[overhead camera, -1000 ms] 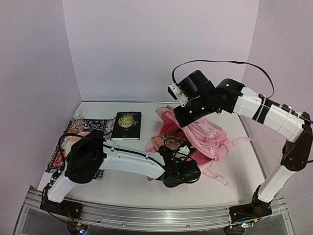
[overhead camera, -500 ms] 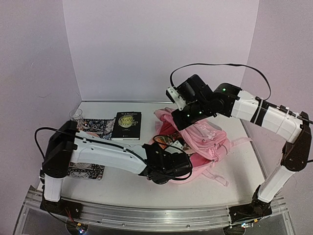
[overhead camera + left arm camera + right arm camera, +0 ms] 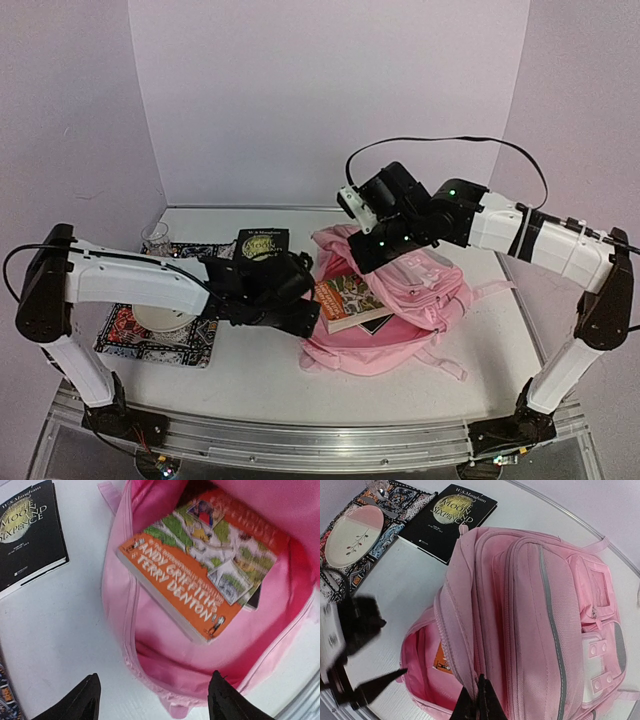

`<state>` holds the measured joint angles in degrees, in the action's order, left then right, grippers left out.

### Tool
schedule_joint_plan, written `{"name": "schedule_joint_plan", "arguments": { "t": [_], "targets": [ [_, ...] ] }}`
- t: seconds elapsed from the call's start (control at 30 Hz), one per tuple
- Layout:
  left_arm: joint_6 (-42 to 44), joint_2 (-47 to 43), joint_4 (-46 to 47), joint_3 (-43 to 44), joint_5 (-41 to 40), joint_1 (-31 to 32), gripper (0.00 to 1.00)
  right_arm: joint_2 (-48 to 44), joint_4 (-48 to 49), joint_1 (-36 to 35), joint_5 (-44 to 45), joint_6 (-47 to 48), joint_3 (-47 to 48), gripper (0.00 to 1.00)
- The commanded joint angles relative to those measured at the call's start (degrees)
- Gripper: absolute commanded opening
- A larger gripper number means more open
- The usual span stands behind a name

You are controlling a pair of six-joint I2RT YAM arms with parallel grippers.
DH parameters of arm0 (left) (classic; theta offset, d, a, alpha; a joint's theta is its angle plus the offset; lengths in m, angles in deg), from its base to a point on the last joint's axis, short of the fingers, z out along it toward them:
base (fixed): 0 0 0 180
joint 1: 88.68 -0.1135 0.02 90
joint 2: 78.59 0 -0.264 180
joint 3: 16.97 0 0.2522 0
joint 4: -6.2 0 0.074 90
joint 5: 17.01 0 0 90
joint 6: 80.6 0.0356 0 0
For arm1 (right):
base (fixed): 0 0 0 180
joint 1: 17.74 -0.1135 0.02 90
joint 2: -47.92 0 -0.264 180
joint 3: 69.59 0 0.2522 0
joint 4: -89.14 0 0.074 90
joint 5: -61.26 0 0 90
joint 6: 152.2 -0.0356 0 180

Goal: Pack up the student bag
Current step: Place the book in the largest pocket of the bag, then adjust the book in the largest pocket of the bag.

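The pink student bag (image 3: pixel 420 290) lies on the table with its main compartment open toward the left. An orange book (image 3: pixel 345 300) lies in the opening; it also shows in the left wrist view (image 3: pixel 200 575) and partly in the right wrist view (image 3: pixel 441 657). My right gripper (image 3: pixel 372 245) is shut on the bag's upper flap (image 3: pixel 470 645) and holds the opening up; its tips (image 3: pixel 480 702) pinch the fabric. My left gripper (image 3: pixel 298 312) is open and empty just left of the opening, its tips (image 3: pixel 155 700) over the bag's lower rim (image 3: pixel 150 665).
A black book (image 3: pixel 262 245) lies left of the bag and shows in both wrist views (image 3: pixel 27 535) (image 3: pixel 455 517). A patterned placemat (image 3: pixel 195 345) with a white plate (image 3: pixel 160 318) lies at the left edge, with a glass (image 3: pixel 155 235) behind it. Pink straps (image 3: pixel 445 360) trail toward the front.
My left gripper has drawn back to the left, out of the bag's opening. The orange book now lies uncovered in the opening. My right gripper still holds the flap, slightly lower.
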<state>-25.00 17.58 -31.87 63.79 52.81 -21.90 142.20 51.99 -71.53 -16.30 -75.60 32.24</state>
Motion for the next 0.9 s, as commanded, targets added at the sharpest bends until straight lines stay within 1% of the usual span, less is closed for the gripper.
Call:
{"name": "schedule_joint_plan", "arguments": {
  "t": [0.0,0.07,0.1,0.17,0.23,0.33,0.5,0.6,0.63,0.87],
  "targets": [
    [-11.47,-5.06,16.34,-4.45,15.88,-6.22,0.72,-3.27,5.56,-0.04,-0.14,-1.26,-0.02,0.0],
    [-15.54,-4.42,19.9,-6.3,19.31,-8.46,0.71,-3.36,5.91,-0.07,-0.33,-1.19,-0.26,0.0],
    [-16.94,-4.01,22.34,-7.01,21.66,-8.98,0.69,-3.43,6.06,-0.08,-0.34,-1.09,-0.38,0.0],
    [-19.66,-2.54,25.22,-7.38,23.67,-9.38,0.68,-3.7,6.2,-0.06,-0.35,-0.94,-0.49,0.0],
    [-21.76,-0.35,27.38,-6.9,24.75,-9.68,0.66,-4.01,6.3,-0.07,-0.27,-0.84,-0.63,0.0],
    [-24.34,3.1,28.28,-6.26,25.21,-10.38,0.61,-4.5,6.59,-0.08,-0.48,-0.7,-0.72,0.0],
    [-26.47,7.94,30.06,-4.99,26.26,-10.74,0.56,-4.93,7.37,-0.05,-1.77,-0.68,-1.33,0.0],
    [-27.87,10.29,31.56,-4.37,26.33,-10.79,0.51,-4.98,7.78,-0.05,-2.27,-0.62,-1.71,0.0],
    [-28.23,10.92,32.42,-4.11,26.67,-10.79,0.49,-4.96,7.9,-0.06,-2.4,-0.57,-1.84,0.0],
    [-29.37,13.79,34.76,1.19,29.34,-10.27,0.2,-4.46,8.82,-0.06,-3.97,-0.84,-2.61,0.0]
  ]
}}
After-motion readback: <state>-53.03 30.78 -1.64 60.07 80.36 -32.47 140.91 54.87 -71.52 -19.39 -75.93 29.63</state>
